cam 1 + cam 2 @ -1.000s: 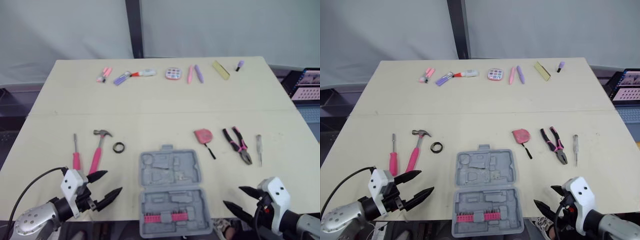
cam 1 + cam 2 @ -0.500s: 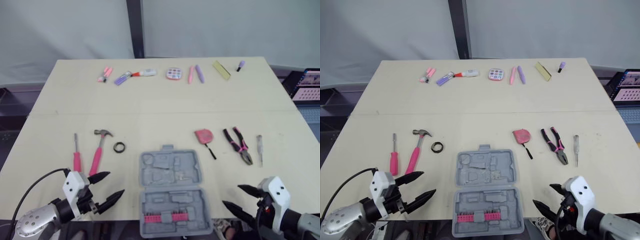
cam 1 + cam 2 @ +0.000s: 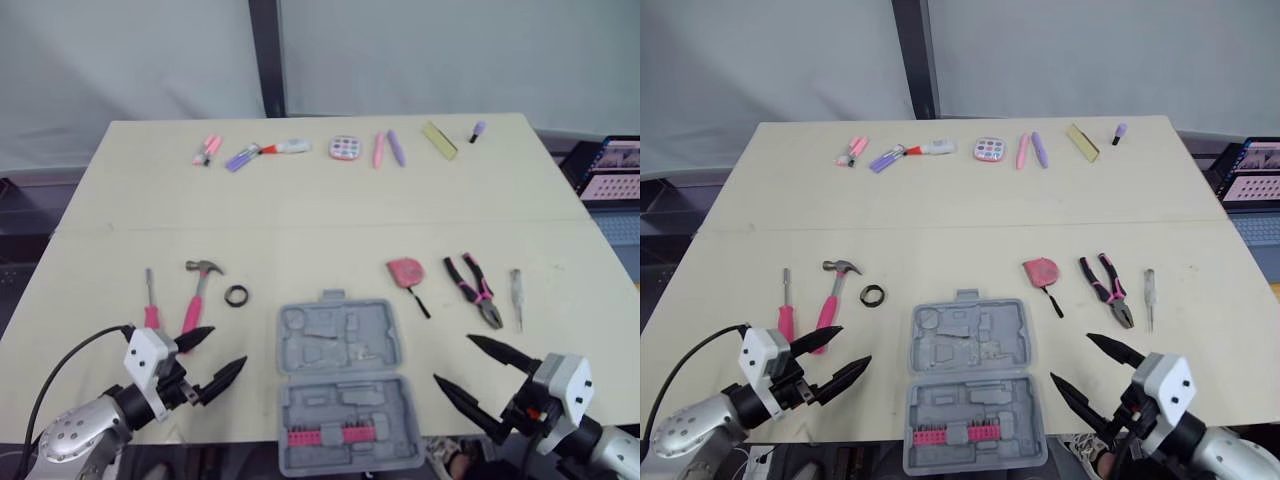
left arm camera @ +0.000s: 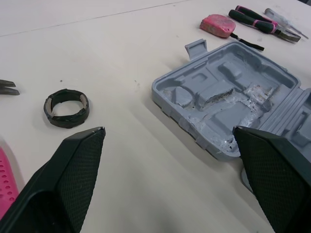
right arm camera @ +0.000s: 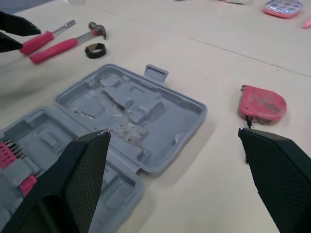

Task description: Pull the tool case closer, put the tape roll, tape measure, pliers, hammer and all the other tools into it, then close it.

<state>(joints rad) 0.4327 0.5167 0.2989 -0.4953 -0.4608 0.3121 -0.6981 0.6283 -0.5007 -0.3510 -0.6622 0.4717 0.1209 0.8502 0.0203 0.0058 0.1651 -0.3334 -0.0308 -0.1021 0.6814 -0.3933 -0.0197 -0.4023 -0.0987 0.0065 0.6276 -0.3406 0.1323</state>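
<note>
Flanking the open case (image 3: pixel 340 385), both grippers hover with fingers spread.
Left gripper (image 3: pixel 229 346) hangs released beside the hammer (image 3: pixel 197 290) handle; right gripper (image 3: pixel 452 359) is released just right of the case. The case lies at the table's (image 3: pixel 300 215) near edge, with the tape roll (image 3: pixel 237 295) to its left and the tape measure (image 3: pixel 405 271) and pliers (image 3: pixel 475 290) to its right.

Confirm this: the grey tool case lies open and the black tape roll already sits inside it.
Wrong. The grey tool case lies open, but the black tape roll sits on the table outside it, beside the hammer, as the left eye view shows.
</note>
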